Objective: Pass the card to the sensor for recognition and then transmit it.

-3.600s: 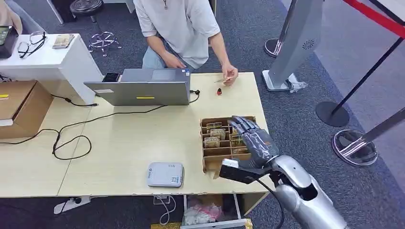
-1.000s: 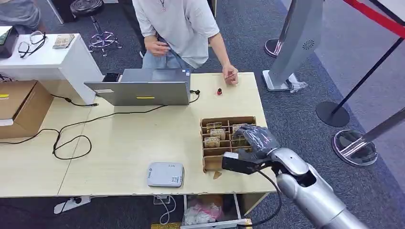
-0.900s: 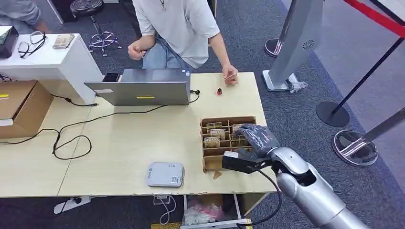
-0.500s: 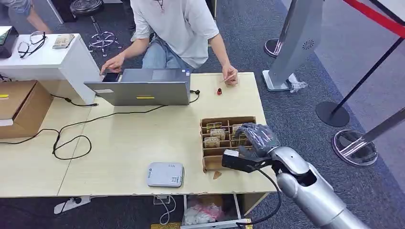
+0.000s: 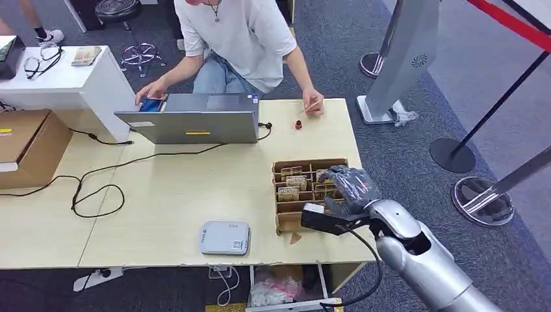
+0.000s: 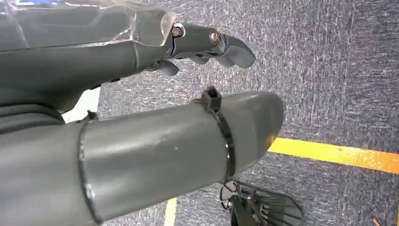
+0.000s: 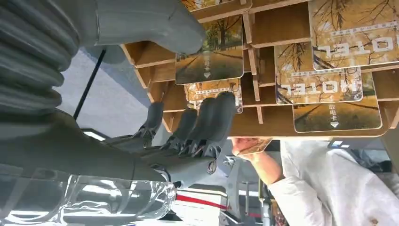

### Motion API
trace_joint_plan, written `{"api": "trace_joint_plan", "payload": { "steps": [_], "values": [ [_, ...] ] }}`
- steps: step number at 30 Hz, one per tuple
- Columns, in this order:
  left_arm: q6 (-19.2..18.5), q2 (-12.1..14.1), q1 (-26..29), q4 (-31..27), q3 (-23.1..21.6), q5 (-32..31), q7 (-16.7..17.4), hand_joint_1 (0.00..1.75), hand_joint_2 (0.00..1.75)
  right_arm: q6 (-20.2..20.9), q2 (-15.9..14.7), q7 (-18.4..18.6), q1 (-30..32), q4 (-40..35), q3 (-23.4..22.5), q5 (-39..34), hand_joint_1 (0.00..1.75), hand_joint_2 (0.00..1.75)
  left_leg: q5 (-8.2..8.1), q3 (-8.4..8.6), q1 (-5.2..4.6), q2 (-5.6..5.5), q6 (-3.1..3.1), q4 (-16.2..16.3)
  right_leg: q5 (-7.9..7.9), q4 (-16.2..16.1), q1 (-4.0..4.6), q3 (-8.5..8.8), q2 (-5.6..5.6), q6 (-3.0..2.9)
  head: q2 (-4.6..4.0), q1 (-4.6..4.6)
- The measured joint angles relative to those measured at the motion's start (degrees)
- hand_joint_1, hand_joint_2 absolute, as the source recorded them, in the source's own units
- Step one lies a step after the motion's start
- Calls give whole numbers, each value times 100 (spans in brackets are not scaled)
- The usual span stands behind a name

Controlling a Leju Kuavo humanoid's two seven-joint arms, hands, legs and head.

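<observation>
Head view: right robot hand (image 5: 347, 187) reaches into the slotted card box (image 5: 292, 224) at the worktop (image 5: 182, 188) edge; card reader (image 5: 224, 237) lies near.
Right wrist view: fingers (image 7: 217, 113) curl against a hotel card (image 7: 214, 92) in its slot; grasp cannot be confirmed.
Left wrist view: left robot hand (image 6: 141, 94) hangs over carpet, released, empty.

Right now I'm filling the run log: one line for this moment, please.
stage: reaching for card | right robot hand: over card box, fingers at a card | card reader: untouched
</observation>
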Motion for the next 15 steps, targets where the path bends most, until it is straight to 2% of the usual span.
{"api": "trace_joint_plan", "payload": {
  "steps": [15],
  "values": [
    [-11,0,-2,0,-7,-17,0,0,0,74,125,-52,-171,431,2,33,91,175,0,-2,0,0,0,0,0,0,0,1,-1,0,0,0]
  ]
}}
